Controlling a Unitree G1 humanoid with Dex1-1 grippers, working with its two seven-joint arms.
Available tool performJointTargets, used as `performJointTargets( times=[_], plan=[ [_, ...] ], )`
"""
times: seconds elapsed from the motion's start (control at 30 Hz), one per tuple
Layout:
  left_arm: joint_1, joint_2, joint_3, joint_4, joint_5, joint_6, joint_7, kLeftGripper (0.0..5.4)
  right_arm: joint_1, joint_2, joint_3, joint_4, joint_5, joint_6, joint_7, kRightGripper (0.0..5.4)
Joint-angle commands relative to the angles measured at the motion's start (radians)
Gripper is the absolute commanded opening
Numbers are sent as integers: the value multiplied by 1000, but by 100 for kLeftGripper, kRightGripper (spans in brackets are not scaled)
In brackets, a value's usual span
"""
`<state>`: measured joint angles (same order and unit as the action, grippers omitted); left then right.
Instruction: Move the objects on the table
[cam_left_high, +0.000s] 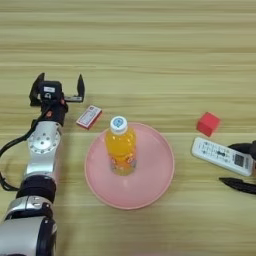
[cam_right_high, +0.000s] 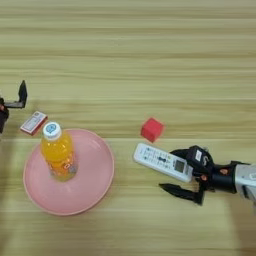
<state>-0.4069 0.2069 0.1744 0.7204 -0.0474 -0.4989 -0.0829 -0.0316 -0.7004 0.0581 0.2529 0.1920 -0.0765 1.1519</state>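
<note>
On round pink plate (cam_left_high: 155, 185), clear bottle (cam_left_high: 120, 146)

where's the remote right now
The remote lies on the table's right side, just below the red cube, right of the pink plate, its end between the right pincer's open fingers.

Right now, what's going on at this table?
The right gripper is at the near end of the white remote, fingers open, one above that end and one lying on the table below it. The left gripper is open, apart from the small red-and-white box beside it. The orange drink bottle stands upright on the pink plate, and the red cube sits just beyond the remote.
</note>
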Motion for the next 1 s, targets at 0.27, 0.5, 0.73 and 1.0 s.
performJointTargets(
  times=[0.27, 0.5, 0.73, 1.0],
  plan=[
    [-15, 5, 0, 7, -4, -9, -5, 540, -11, 4, 4, 0, 2, 2, 8, 362],
    [-16, 5, 0, 9, -4, -9, -5, 540, -14, 5, 4, -7, 3, 2, 10, 289],
    [-16, 3, -1, 8, -3, -9, -4, 540, -26, 8, -2, -25, 15, 3, 14, 289],
    [-12, 0, -3, 3, -2, -10, -1, 540, -63, 21, -26, -86, 47, 33, -27, 289]
  ],
)
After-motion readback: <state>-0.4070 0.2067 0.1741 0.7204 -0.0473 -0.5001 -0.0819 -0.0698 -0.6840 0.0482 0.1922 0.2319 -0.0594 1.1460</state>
